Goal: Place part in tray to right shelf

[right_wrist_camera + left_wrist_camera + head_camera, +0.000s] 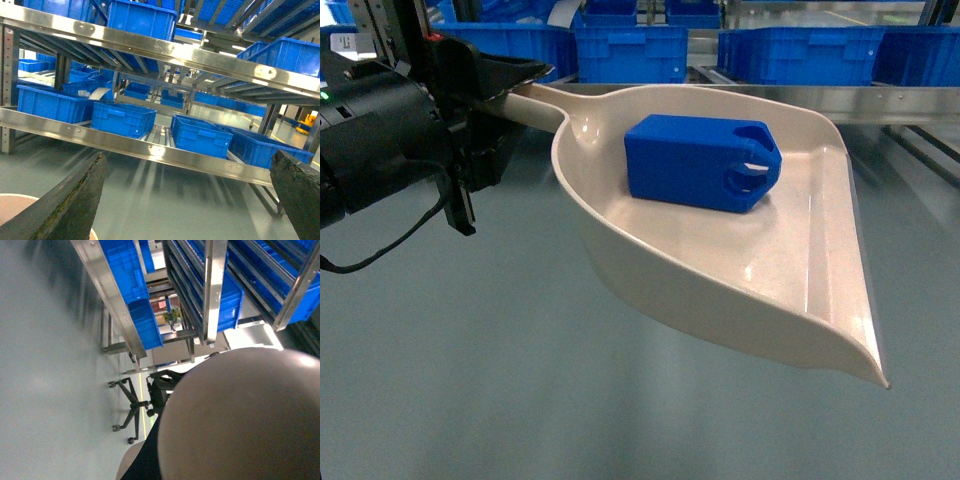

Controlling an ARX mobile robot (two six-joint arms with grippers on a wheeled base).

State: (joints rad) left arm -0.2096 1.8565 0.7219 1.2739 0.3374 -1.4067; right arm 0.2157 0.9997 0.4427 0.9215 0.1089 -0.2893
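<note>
1. Head view: beige dustpan-shaped tray (790, 270) is held up in the air above the grey floor (470, 380), handle pointing far-left, wide lip toward near-right.
2. Left gripper (505, 95), black, is clamped on the tray handle at upper left; fingers pinch the handle near where it joins the pan.
3. Blue part (700, 160) lies inside the tray, in the far half of the pan near the handle root. Lug end w/ round hole and notch faces right. Touching the pan floor; not touching any gripper.
4. Right shelf (880, 100): steel front rail runs across the far edge of head view, just beyond the tray's far rim. Blue crates (630, 50) sit in a row behind the rail.
5. Right wrist view: right gripper (190, 200) fingers spread wide, nothing between them. Faces the rack; roller lanes and crates behind rail. Tray rim shows at bottom-left corner.
6. Left wrist view: pale tray underside fills lower right; rack and an office chair (135, 407) beyond, image blurred.
</note>
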